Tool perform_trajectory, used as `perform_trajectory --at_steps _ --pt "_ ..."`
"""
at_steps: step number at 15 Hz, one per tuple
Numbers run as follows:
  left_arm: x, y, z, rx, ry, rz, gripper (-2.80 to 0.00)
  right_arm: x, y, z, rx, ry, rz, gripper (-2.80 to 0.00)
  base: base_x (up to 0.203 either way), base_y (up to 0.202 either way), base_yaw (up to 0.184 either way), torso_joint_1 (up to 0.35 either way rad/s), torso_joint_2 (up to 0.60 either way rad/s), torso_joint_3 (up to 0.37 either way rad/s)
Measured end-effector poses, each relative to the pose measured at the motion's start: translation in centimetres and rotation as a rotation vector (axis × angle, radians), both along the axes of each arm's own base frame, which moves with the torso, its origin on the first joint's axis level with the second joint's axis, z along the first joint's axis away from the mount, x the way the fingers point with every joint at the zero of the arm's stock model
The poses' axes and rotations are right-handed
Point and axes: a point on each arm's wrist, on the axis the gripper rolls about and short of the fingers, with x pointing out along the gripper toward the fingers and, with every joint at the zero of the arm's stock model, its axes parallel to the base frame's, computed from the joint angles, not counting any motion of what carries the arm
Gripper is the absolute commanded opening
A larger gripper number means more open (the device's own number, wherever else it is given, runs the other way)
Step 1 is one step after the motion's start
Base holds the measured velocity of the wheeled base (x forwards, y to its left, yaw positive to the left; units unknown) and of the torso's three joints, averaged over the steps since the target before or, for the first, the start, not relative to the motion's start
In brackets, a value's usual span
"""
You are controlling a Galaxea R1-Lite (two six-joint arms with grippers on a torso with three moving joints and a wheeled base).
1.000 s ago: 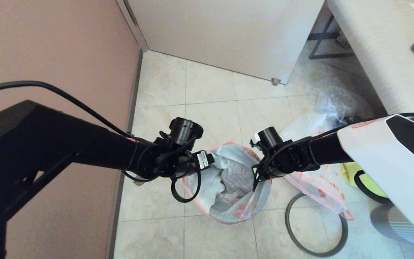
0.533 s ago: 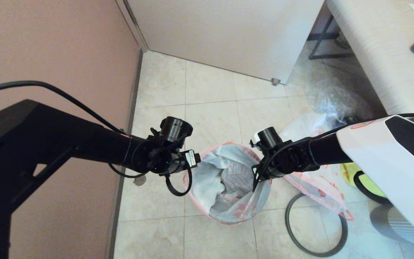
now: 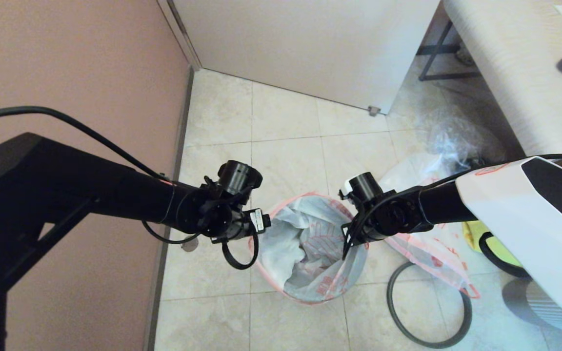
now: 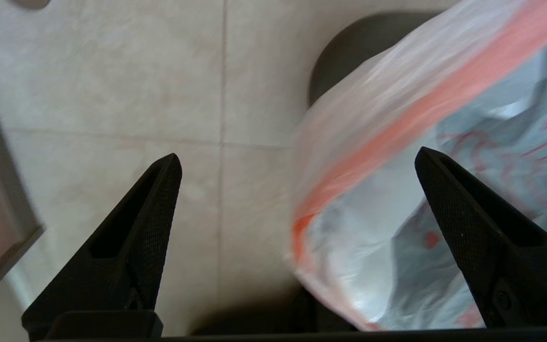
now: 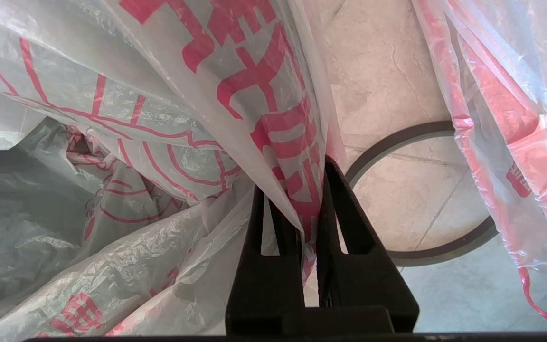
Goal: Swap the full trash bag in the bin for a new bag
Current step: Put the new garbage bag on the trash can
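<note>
Clamping the new bag (image 5: 273, 128) at its rim, the right gripper (image 5: 309, 190) holds it over the bin (image 4: 349, 52). The left gripper (image 4: 297, 161), jaws wide, is over the rim, one finger on each side of it. The full trash bag (image 3: 432, 253) lies beyond the right gripper.

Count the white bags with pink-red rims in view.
2. One lines the bin, its rim pinched by the right gripper; the other lies on the floor right of it. More may be hidden.
</note>
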Motion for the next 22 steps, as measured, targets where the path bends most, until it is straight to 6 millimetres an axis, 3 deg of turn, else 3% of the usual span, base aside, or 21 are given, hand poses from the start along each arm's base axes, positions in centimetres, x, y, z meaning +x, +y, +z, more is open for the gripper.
perform_trajectory --at_steps 4,5,13,17,22 --pt "0.4 0.2 -0.8 0.049 0.030 -0.004 0.00 0.1 0.1 0.0 -0.001 -0.001 0.002 -2.80 0.000 0.000 0.000 0.000 0.00 0.000" --pt "0.8 0.4 -1.0 0.059 0.028 0.012 -2.80 0.2 0.1 -0.1 -0.001 -0.001 0.002 -2.80 0.000 0.000 0.000 0.000 0.00 0.000" --pt "2.2 1.3 -2.2 0.102 0.047 0.065 -2.80 0.3 0.2 -0.1 0.002 -0.005 0.003 -2.80 0.000 0.000 0.000 0.000 0.00 0.000" --pt "2.9 1.3 -4.9 0.173 0.127 0.050 -2.80 0.3 0.2 0.0 0.008 -0.010 0.000 -2.80 0.000 0.000 0.000 0.000 0.00 0.000" --pt "5.7 0.6 -9.2 0.142 0.121 0.119 -2.80 0.5 0.1 0.2 0.017 -0.013 -0.003 -2.80 0.000 0.000 0.000 0.000 0.00 0.000"
